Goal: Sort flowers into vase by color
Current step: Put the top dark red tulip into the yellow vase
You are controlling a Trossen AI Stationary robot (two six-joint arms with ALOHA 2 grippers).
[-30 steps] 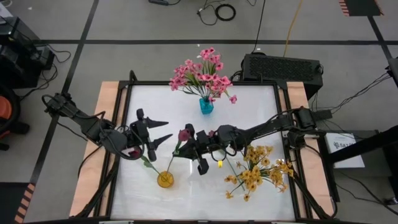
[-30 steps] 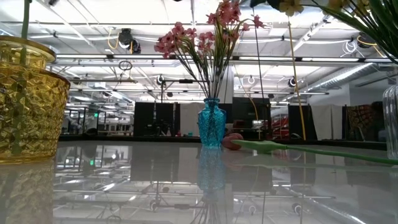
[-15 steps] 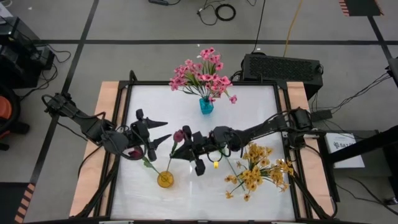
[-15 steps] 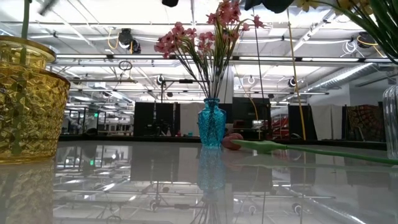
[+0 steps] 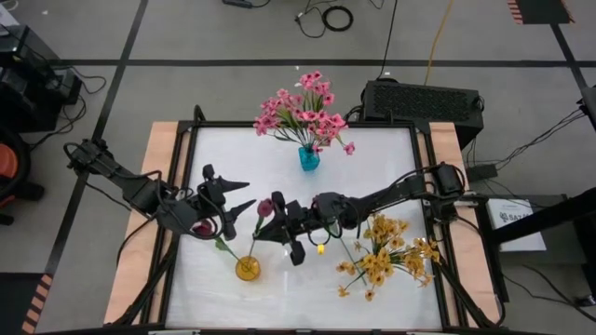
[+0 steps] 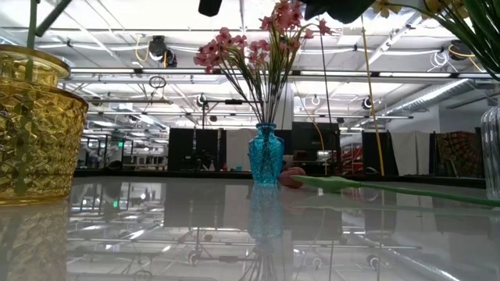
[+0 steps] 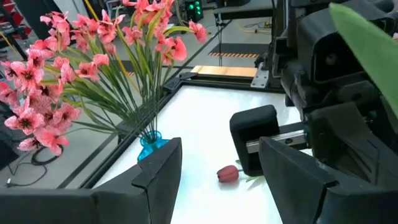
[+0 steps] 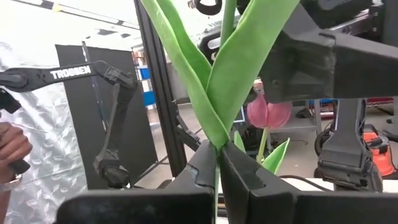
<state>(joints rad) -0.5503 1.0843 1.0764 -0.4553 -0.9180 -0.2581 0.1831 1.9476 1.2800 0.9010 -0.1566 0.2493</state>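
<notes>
A: Right gripper (image 5: 279,230)?
B: Jaws clamped tight on a tulip stem (image 8: 216,134) just under the leaves, mid-bench, above the yellow vase (image 5: 247,269). Bud (image 5: 265,207) points up and away, stem tail slants down toward the vase mouth. Gripping low on the stem probably keeps the bottom end steerable into the opening.

A: Is it in yet?
B: Low view shows a green stem inside the yellow vase (image 6: 35,133), but can't confirm it's this one. I'd call it the insert step.

A: Left gripper (image 5: 244,196)?
B: Jaws spread wide, holding nothing, hovering at the bench's left side just beside the right gripper. Looks like it's waiting. Another tulip (image 5: 203,229) lies on the bench under the right arm; likely next.

A: Other flowers?
B: Pink flowers (image 5: 304,112) stand in the blue vase (image 5: 308,158) at the far edge. Yellow flowers (image 5: 386,256) sit front right; low view shows a sliver of a clear vase (image 6: 491,156) there. So colours are already grouped and tulips are what's left.

A: Risk?
B: Narrow mouth, floppy stem, tail could miss the rim or nudge the vase.
</notes>
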